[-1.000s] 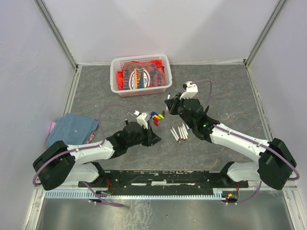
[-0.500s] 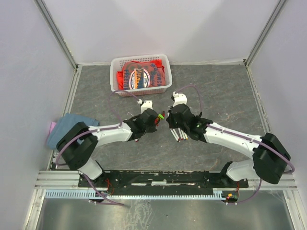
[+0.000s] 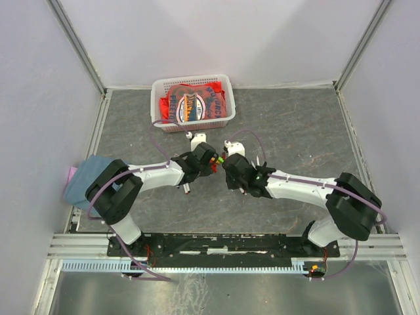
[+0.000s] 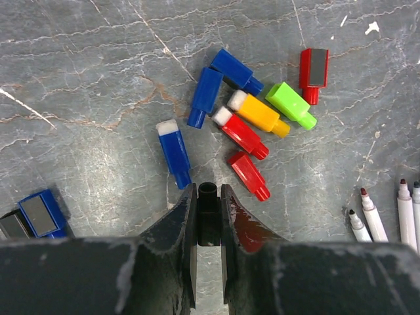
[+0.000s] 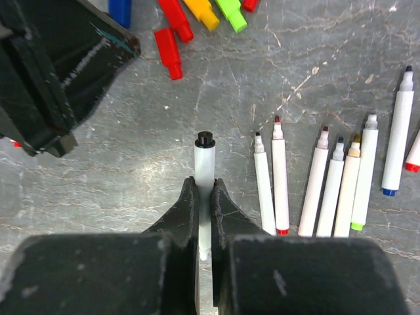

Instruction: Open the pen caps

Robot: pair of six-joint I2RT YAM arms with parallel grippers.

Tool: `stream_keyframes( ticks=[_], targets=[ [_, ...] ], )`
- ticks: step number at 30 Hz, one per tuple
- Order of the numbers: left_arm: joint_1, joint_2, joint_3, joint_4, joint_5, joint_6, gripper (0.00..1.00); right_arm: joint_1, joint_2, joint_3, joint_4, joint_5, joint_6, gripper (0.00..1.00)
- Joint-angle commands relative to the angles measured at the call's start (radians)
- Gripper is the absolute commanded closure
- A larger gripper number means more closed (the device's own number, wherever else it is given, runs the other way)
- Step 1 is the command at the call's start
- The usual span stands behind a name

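Note:
My left gripper (image 4: 208, 189) is shut on a small black pen cap (image 4: 208, 205), held just above the table. Right in front of it lies a cluster of loose pen caps (image 4: 257, 115), blue, red, orange and green. Two more caps, blue (image 4: 39, 213) and black, lie at the lower left. My right gripper (image 5: 204, 182) is shut on a white pen (image 5: 205, 157) whose black tip is bare. Several uncapped pens (image 5: 328, 190) lie in a row to its right. In the top view the left gripper (image 3: 209, 159) and right gripper (image 3: 231, 172) are close together beside the caps (image 3: 218, 159).
A white basket (image 3: 157, 105) of red packets stands at the back. A blue cloth (image 3: 92, 174) lies at the left edge. The left gripper's black body (image 5: 59, 65) fills the upper left of the right wrist view, close to the held pen.
Both grippers came together at the middle of the table. The left gripper moved up to the cap cluster. The right gripper moved down and toward the front, next to the row of pens.

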Motion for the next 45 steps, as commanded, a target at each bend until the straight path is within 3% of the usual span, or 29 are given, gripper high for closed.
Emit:
stream_keyframes(
  ticks=[1,16,22,30,45],
  targets=[
    [0.010,0.016,0.040,0.008,-0.012,-0.023,0.81,0.010,0.032,-0.008,0.008,0.007,0.024,0.96],
    [0.016,0.016,0.042,0.022,0.003,-0.018,0.68,0.015,0.107,-0.007,-0.026,0.032,0.034,0.85],
    [0.016,0.001,0.043,0.019,0.006,-0.016,0.67,0.015,0.137,0.000,-0.045,0.056,0.035,0.82],
    [0.016,-0.119,0.005,0.020,0.013,-0.020,0.67,0.015,0.154,0.022,-0.101,0.112,0.027,0.72],
    [0.016,-0.354,-0.128,-0.006,-0.058,-0.032,0.67,0.015,0.142,0.063,-0.181,0.206,0.015,0.71]
  ],
)
